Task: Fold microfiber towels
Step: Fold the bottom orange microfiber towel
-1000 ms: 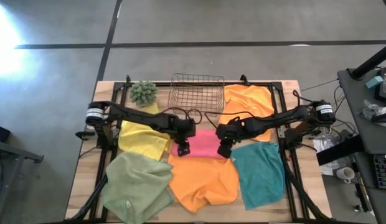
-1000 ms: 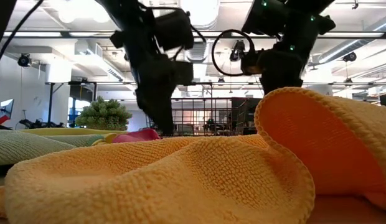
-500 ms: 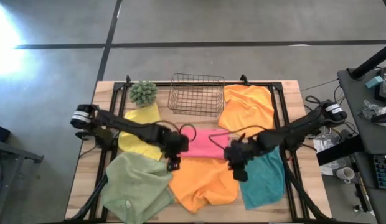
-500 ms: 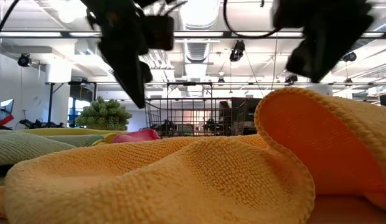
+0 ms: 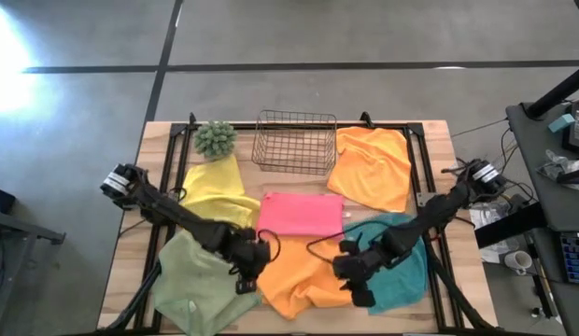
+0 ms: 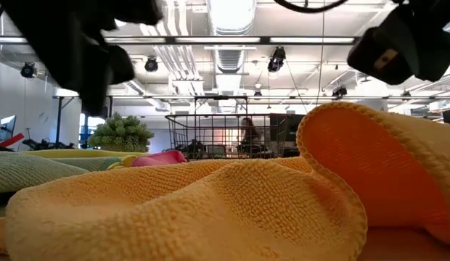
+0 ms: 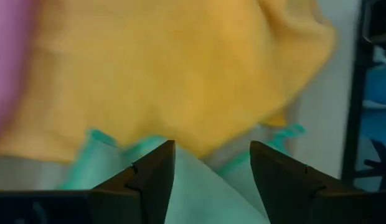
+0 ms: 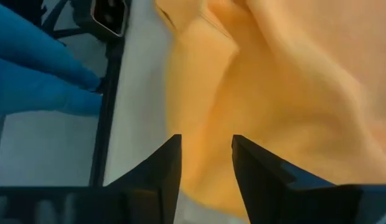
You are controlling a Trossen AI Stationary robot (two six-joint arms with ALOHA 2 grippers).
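Microfiber towels, six, all lying on the bench (image 5: pixel 430 135); entries run from my hands outward.

My left hand (image 5: pixel 245 277): fingers (image 7: pixel 152 177) spread apart, nothing between them; it hangs over the seam where the near orange towel (image 5: pixel 303 280) meets the pale sage green towel (image 5: pixel 196 285); the wrist view shows orange cloth ahead and pale green cloth under the fingers.

My right hand (image 5: pixel 358 287): fingers (image 8: pixel 165 171) apart with a narrower gap, holding nothing; it hangs at the other edge of the same orange towel, where that towel borders the teal towel (image 5: pixel 402 271); its wrist view shows rumpled orange cloth ahead and the bare bench edge off to one side.

Near orange towel: crumpled, at the front middle of the bench, between my two hands; in the low view (image 6: pixel 210 210) it fills the foreground, one fold standing up.

Pale sage green towel: rumpled, front left corner.

Teal towel: front right, partly under my right arm.

Pink towel (image 5: pixel 302 213): folded to a flat rectangle, middle of the bench, just behind the near orange towel.

Yellow towel (image 5: pixel 213 187): left side, behind the sage one.

Second orange towel (image 5: pixel 372 163): back right, loosely spread.

Copper wire basket (image 5: pixel 295 142): back middle, between the yellow and second orange towels.

Spiky green ball plant (image 5: pixel 216 138): back left, beside the basket.
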